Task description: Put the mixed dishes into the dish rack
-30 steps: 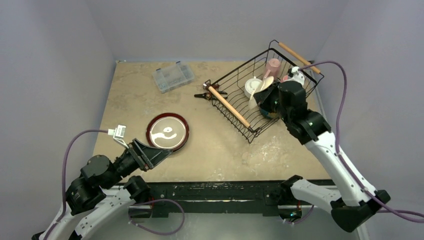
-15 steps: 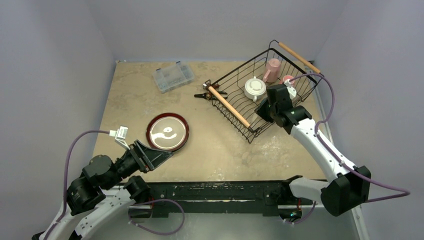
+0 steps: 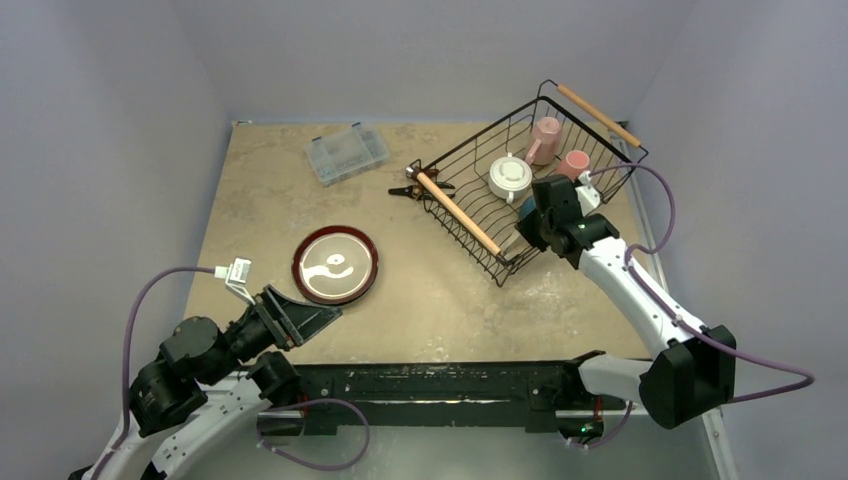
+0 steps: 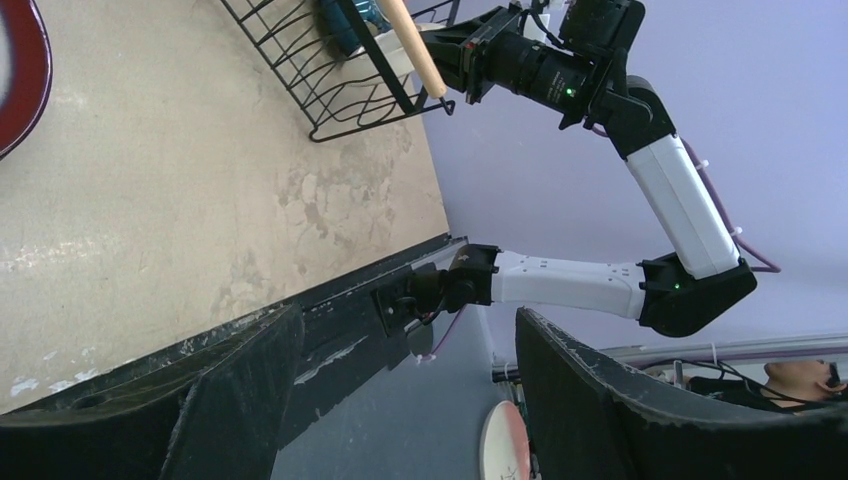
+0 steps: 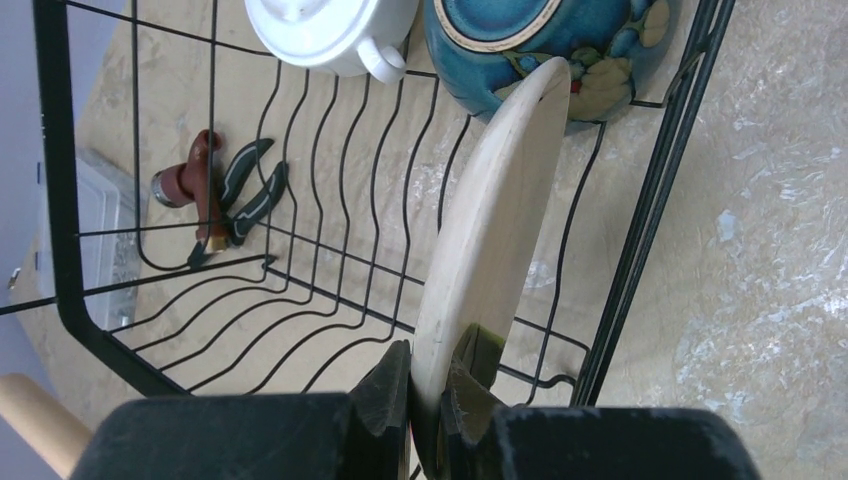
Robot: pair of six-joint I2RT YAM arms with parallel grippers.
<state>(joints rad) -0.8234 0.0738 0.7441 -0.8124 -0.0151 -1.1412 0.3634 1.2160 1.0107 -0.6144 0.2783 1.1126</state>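
Five dishes in the wire rack, one plate out on the bench.
On the mottled tan bench, the left fingers stand wide apart and hold nothing, just short of the large red-rimmed plate, which lies flat, round and glossy. Farther back are a clear plastic compartment box and a small black-and-red hand tool, the tool just outside the dish rack. The rack is a black wire basket with wavy floor wires and pale wooden rod handles. It holds a smooth white two-handled cup, two pink mugs and a glazed blue bowl with a floral pattern and a tan band. The cream plate stands on edge inside the rack, its rim clamped between the right fingers.
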